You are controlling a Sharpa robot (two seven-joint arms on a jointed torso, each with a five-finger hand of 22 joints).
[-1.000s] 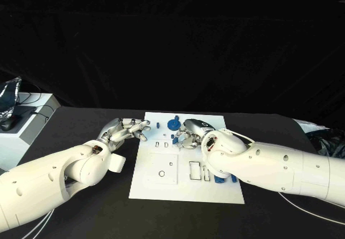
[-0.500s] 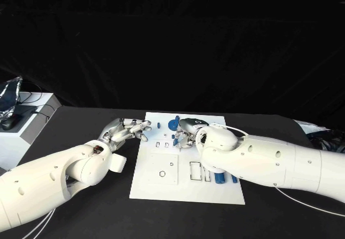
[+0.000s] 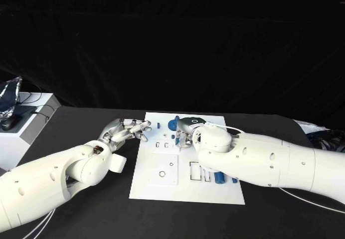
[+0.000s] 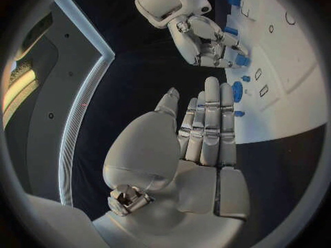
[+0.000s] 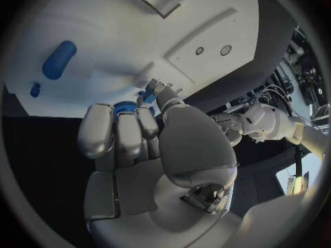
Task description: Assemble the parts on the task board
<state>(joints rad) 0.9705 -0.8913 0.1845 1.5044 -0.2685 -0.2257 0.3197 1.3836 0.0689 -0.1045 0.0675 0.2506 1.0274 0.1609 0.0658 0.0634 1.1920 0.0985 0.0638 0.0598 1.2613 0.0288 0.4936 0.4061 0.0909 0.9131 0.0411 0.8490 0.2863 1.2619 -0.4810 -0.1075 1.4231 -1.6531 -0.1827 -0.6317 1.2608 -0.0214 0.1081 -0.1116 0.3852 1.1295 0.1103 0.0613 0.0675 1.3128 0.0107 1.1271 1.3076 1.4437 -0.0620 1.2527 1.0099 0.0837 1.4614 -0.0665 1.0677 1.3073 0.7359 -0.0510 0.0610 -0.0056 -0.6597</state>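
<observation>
The assembly looks only partly done: on the flat white rectangular task board [image 3: 164,186] several outlined slots near the middle lie unfilled, while a few small blue plastic parts [image 3: 218,178] lie near its right edge and a round blue toothed part [image 3: 173,123] sits at the far end. The silver many-fingered right hand [image 3: 184,133] is curled over the far middle of the board, and in the right wrist view its fingertips [image 5: 146,100] pinch a small blue smooth block [image 5: 126,107] just above the white surface, so this part seems to be on its way into a seat rather than already home. The silver left hand [image 3: 128,130] hovers at the board's left edge with its fingers straight and held side by side, gripping nothing. The bulky white right forearm [image 3: 266,159] lies across the board's right side and hides some slots and pieces beneath it, so their state cannot be told. Off to the left, well apart from the board, stands a white box [image 3: 27,119] with dark cables on it, clear of the work.
</observation>
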